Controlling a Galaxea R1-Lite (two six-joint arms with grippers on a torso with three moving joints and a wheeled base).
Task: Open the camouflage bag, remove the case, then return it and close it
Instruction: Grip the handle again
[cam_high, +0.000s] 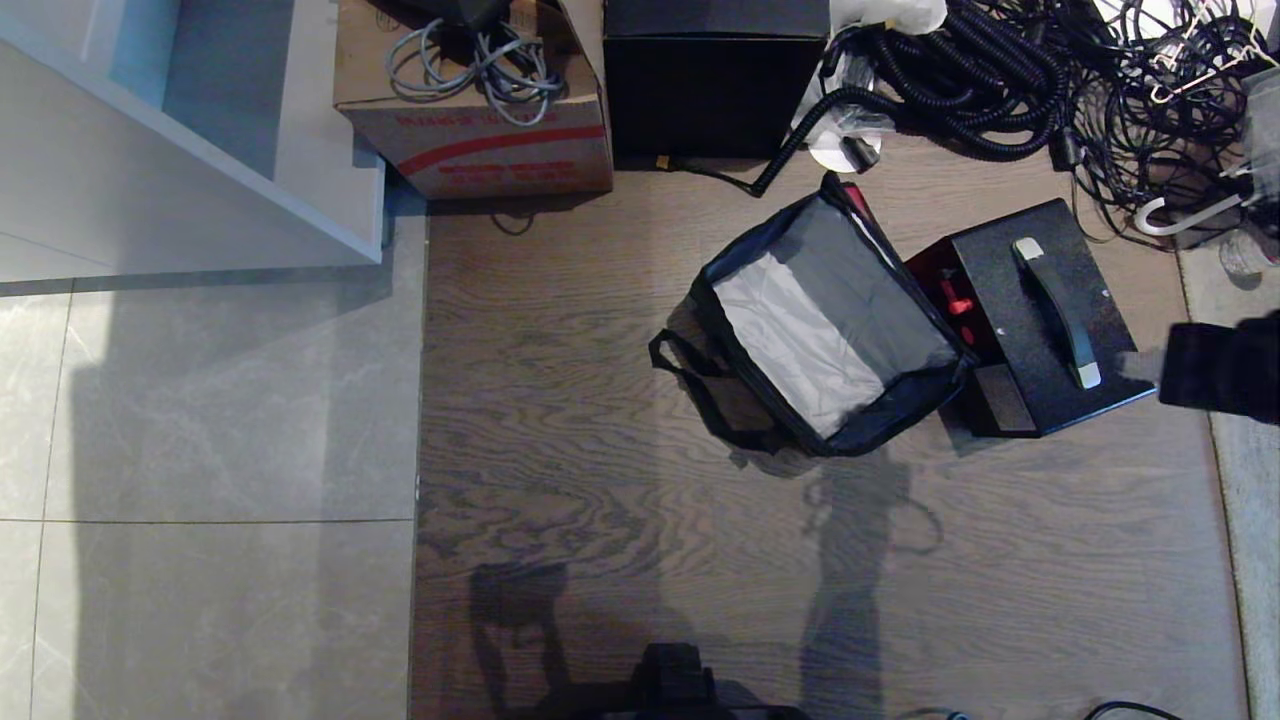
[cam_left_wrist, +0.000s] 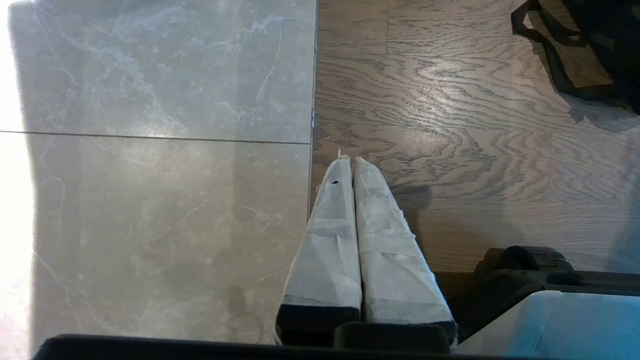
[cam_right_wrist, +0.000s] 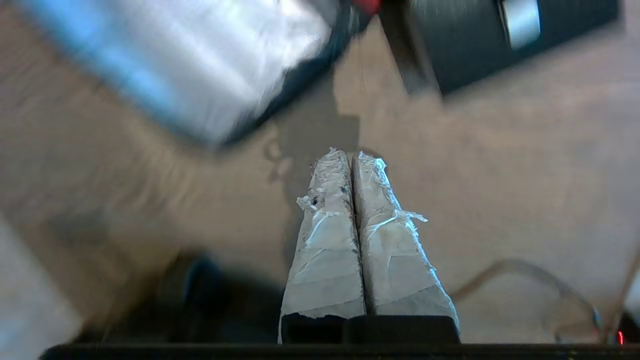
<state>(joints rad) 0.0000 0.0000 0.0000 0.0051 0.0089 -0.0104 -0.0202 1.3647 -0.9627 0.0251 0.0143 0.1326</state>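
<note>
You see the bag open, the case touching it outside; right gripper and left gripper are closed, empty.

In the head view, the cardboard box, the plain black box and the tangle of black cables were all cut off by the top edge. A dark shape entered from the right edge beside the case; it was the right gripper. The camouflage bag hid the case's near side, and the bag's own outer top could not be seen. In the left wrist view, only the bag's black strap and one corner showed. The right wrist view was smeared: the bag's grey lining and the case were blurred and cropped at the edge.
</note>
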